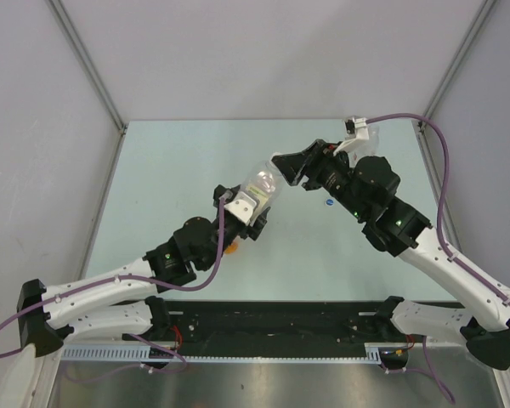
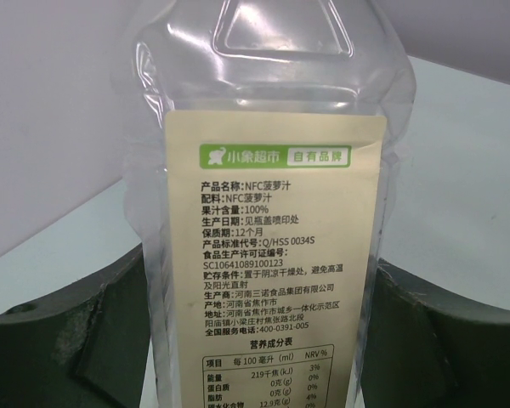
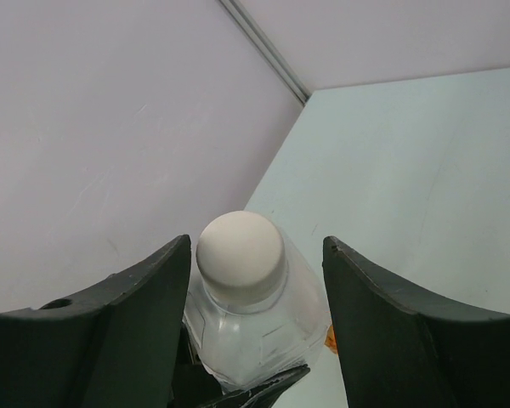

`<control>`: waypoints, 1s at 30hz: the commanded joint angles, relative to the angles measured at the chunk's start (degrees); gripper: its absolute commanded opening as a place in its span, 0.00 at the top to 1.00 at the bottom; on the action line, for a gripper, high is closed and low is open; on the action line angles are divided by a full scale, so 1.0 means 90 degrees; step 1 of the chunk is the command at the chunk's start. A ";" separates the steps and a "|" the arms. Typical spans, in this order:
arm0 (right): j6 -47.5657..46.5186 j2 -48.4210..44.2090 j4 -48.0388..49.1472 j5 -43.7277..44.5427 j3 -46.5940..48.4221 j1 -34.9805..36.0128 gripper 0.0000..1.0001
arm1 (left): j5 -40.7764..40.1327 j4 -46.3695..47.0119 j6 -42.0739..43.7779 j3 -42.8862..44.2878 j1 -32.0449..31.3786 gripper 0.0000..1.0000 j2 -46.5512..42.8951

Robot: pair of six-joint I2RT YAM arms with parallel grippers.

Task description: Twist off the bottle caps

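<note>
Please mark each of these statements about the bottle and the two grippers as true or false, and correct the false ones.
1. The left gripper holds the bottle by its labelled body. True.
2. The white cap is off the bottle. False: it sits on the bottle's neck.
3. The right gripper has its fingers on both sides of the white cap, with a gap on each side. True.
4. The label on the bottle is blue. False: it is pale yellow with dark print.
5. A small blue cap lies on the table beside the right arm. True.
</note>
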 commanded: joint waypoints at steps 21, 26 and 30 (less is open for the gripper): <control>-0.0273 0.0161 0.0154 -0.0477 0.0218 0.0043 0.90 | 0.0128 0.0101 -0.0062 0.0104 -0.0085 1.00 -0.0269; -0.0459 0.0181 0.0057 -0.1433 0.0218 -0.0238 1.00 | 0.0974 -0.0513 -0.0247 0.0514 -0.0085 1.00 -0.0503; -0.0478 0.0181 0.0017 -0.2642 0.0218 -0.0688 1.00 | 0.2624 -0.1147 -0.0568 0.0895 0.0031 1.00 -0.0709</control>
